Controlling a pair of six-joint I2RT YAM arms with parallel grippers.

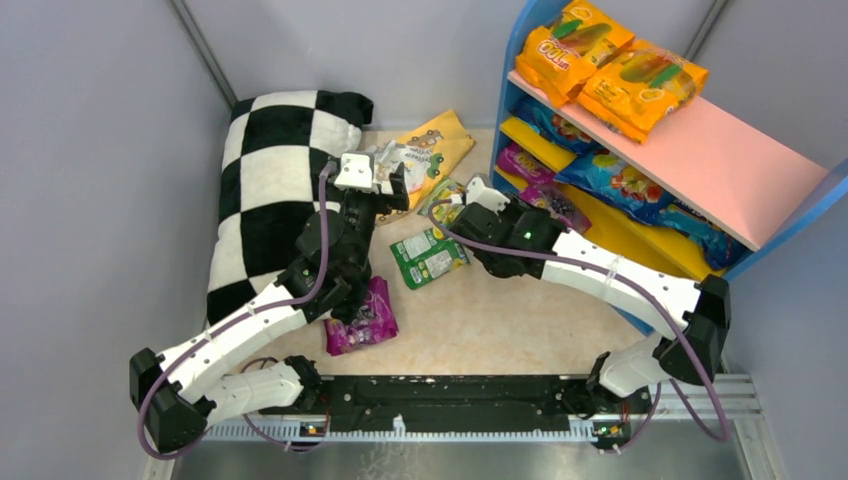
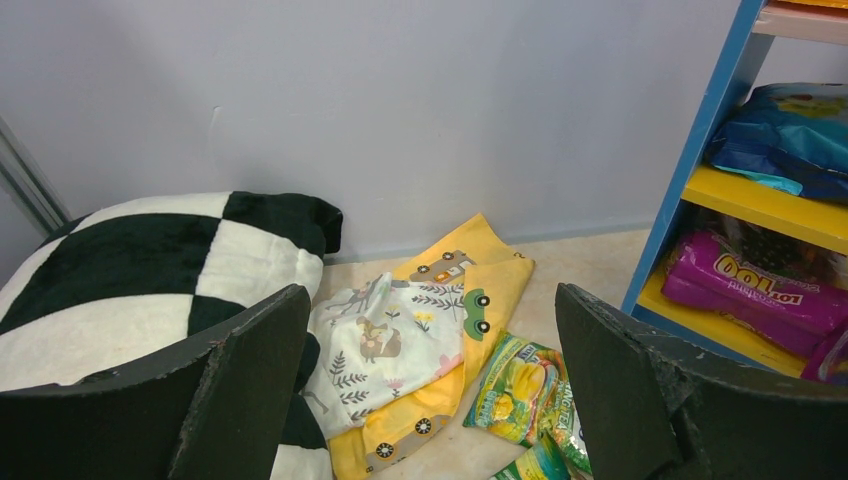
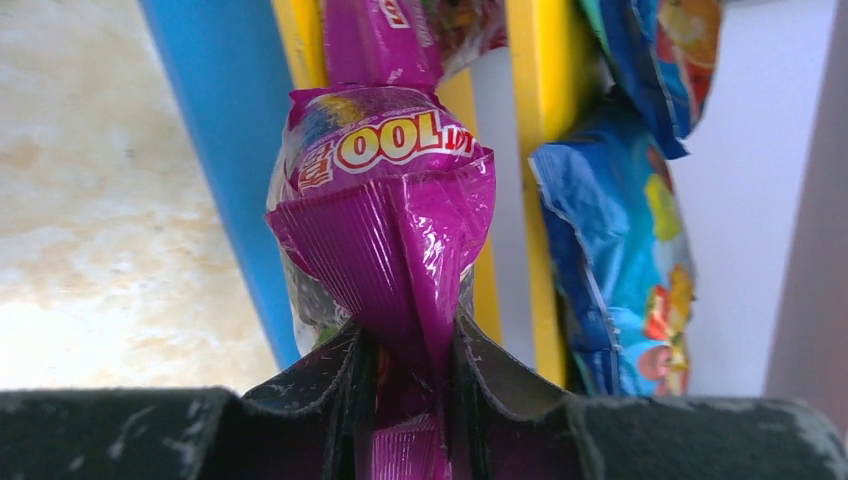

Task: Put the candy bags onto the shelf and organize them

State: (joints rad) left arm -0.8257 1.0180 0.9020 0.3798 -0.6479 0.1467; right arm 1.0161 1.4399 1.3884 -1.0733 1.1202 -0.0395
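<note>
As a blue post of the shelf stands just ahead, right gripper pinches purple candy bag by its end; left gripper wide

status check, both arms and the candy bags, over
right gripper shut on purple bag, at shelf front. left gripper open, empty. green bag, second purple bag loose on table.

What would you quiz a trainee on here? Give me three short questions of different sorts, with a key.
1. True or false: the right gripper is shut on a purple candy bag.
2. Which colour are the candy bags on the shelf's pink top board? A) orange B) green C) blue
3. Fill in: the left gripper is ____.
Key: 1 true; 2 A; 3 open.
</note>
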